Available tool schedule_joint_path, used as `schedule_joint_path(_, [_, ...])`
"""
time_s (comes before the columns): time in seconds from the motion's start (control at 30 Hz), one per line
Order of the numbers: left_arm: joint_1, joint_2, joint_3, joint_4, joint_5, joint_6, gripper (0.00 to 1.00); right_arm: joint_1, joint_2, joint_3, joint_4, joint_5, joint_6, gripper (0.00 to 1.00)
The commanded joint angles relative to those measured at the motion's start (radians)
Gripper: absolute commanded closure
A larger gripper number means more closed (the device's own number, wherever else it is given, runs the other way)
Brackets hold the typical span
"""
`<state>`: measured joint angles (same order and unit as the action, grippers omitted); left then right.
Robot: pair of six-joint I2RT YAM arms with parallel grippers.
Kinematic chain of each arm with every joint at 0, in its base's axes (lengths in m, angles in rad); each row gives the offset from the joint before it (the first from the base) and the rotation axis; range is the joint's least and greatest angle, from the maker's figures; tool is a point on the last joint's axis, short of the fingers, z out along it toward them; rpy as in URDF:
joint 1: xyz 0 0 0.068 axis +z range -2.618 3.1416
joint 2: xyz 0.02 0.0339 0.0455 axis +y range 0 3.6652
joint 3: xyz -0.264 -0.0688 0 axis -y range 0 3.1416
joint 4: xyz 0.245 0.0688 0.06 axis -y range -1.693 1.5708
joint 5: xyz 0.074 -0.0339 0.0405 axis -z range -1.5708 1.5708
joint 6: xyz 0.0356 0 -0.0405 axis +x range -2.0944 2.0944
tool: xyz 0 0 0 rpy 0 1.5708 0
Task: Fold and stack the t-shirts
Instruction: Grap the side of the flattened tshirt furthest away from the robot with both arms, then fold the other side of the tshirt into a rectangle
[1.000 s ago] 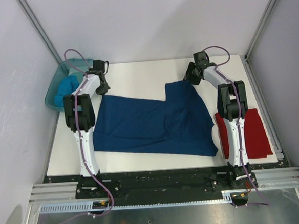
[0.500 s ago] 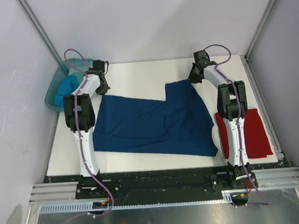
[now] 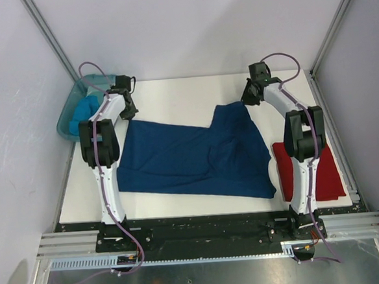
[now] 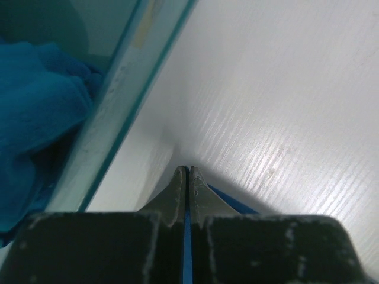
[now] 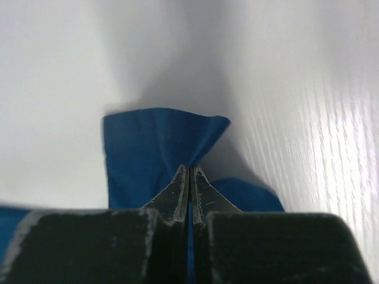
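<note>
A dark blue t-shirt [image 3: 197, 158] lies spread on the white table [image 3: 173, 94]. My left gripper [image 3: 130, 113] is shut on the shirt's far left corner; blue cloth shows between its fingers [image 4: 188, 236] in the left wrist view. My right gripper [image 3: 247, 97] is shut on the shirt's far right corner, with a fold of blue cloth [image 5: 157, 148] bunched ahead of its fingertips [image 5: 190, 177]. A folded red t-shirt [image 3: 325, 168] lies at the right, partly hidden by the right arm.
A teal bin [image 3: 77, 114] with light blue cloth [image 3: 84, 111] stands on the table's far left corner; its rim [image 4: 127, 112] and the cloth [image 4: 35, 118] show close in the left wrist view. Metal frame posts and walls stand around the table.
My right gripper has moved slightly right and back, pulling the shirt's far right corner with it. The left gripper has barely moved.
</note>
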<state>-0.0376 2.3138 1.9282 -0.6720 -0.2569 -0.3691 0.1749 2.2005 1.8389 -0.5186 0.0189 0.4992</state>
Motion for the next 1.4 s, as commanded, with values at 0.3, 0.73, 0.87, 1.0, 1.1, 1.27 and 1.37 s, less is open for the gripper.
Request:
schedule_joint_path(0.3, [0.033,-0.218,-0.090,0.047,-0.030,-0.033,1.00,0.021,-0.387,-0.286,0.086,0.016,-0.013,1.00])
schedule_joint_path(0.73, [0.070,-0.349,-0.285,0.073,-0.020,-0.056,1.00,0.102,-0.646,-0.480,0.012,0.054,-0.009,1.00])
schedule_joint_path(0.87, [0.080,-0.397,-0.374,0.093,-0.028,-0.065,1.00,0.147,-0.737,-0.581,0.003,0.066,0.007,1.00])
schedule_joint_path(1.0, [0.091,-0.444,-0.459,0.116,-0.037,-0.078,1.00,0.175,-0.820,-0.697,0.008,0.075,0.033,1.00])
schedule_joint_path(1.1, [0.096,-0.466,-0.508,0.129,-0.045,-0.078,1.00,0.183,-0.880,-0.783,0.019,0.072,0.050,1.00])
schedule_joint_path(1.27, [0.099,-0.486,-0.545,0.145,-0.043,-0.080,1.00,0.185,-0.934,-0.855,0.022,0.072,0.062,1.00])
schedule_joint_path(1.37, [0.099,-0.508,-0.558,0.151,-0.053,-0.078,1.00,0.187,-0.990,-0.860,0.020,0.081,0.056,1.00])
